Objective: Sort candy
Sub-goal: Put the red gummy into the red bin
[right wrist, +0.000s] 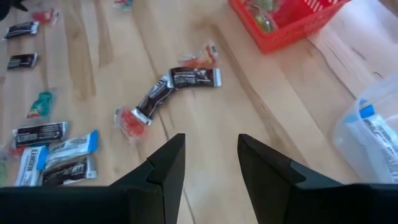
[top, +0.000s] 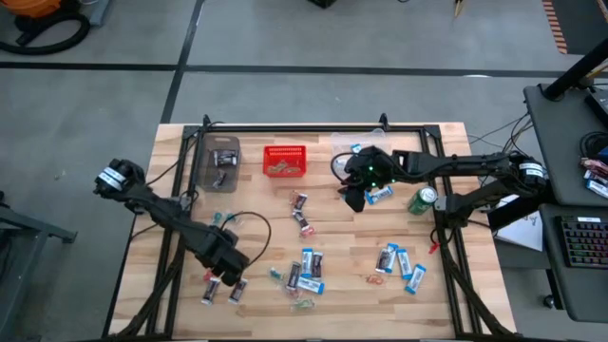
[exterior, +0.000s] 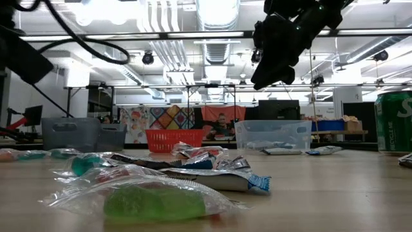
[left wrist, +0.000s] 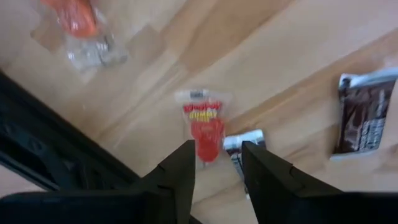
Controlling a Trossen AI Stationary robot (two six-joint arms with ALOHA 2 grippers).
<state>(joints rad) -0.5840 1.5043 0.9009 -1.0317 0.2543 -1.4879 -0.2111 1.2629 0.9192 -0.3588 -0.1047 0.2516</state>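
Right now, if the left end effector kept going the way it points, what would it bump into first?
Probably the red candy: it lies straight past the open left end effector, on the table. A dark bar lies beside it; depth is unclear.

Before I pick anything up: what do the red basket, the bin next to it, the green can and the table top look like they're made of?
Red basket: likely plastic or coated wire, open mesh walls. Grey bin: translucent plastic; contents show through. Green can: probably aluminium, with a shiny silver top. Table top: pale wood planks, visible grain and seams, matte.
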